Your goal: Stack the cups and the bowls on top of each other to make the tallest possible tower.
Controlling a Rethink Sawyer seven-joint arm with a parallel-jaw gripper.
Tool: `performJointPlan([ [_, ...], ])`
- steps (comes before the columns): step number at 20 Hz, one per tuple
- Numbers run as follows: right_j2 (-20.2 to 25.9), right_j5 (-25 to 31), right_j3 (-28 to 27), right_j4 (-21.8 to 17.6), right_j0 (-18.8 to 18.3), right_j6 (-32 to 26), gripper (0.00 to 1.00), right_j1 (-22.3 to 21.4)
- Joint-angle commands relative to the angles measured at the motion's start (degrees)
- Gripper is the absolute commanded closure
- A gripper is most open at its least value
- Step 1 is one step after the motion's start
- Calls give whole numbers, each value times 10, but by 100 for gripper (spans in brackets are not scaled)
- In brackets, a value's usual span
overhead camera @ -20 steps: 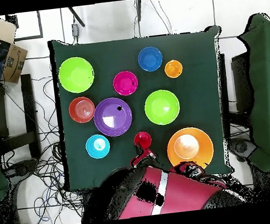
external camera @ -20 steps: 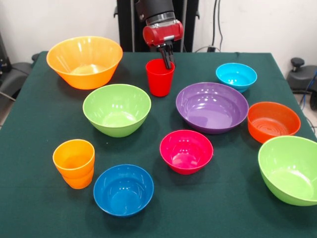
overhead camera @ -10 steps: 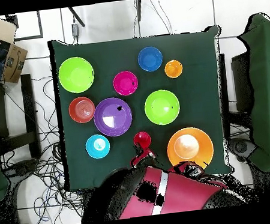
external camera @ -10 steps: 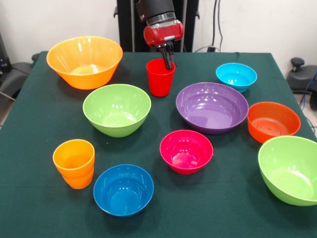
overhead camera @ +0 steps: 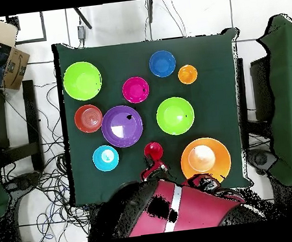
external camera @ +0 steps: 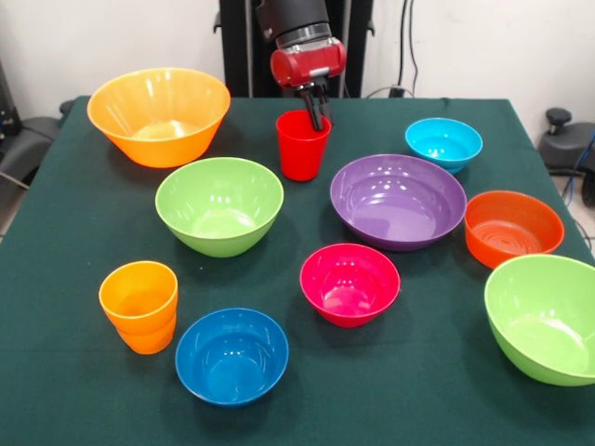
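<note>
The red cup [external camera: 301, 149] stands upright at the table's far middle, and my gripper [external camera: 317, 113] is shut on its far right rim. Seen from overhead, the red cup [overhead camera: 154, 151] lies just past the arm's red body. An orange cup stands at the near left. Spread around are the large yellow-orange bowl [external camera: 158, 116], two lime green bowls [external camera: 219, 206] [external camera: 544, 318], the purple bowl [external camera: 398, 200], pink bowl [external camera: 350, 283], orange bowl [external camera: 513, 228], dark blue bowl [external camera: 231, 355] and light blue bowl [external camera: 443, 142]. No tower stands.
A dark green cloth covers the table [external camera: 65, 242]. The purple bowl and the nearer lime green bowl flank the red cup closely. A cardboard box [overhead camera: 6, 47] sits off the table beside another green-covered table.
The gripper and the red cup have barely moved. Every other bowl and cup stayed in place.
</note>
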Motion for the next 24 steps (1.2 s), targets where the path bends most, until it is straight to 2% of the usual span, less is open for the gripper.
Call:
performJointPlan([
  [1,69,97,-38,-6,3,103,0,18],
  [11,68,95,-37,-1,4,98,0,18],
  [15,68,101,-28,2,12,97,0,-8],
  [19,89,148,-14,-4,11,112,0,-49],
  [24,106,168,-2,-8,4,115,0,-75],
])
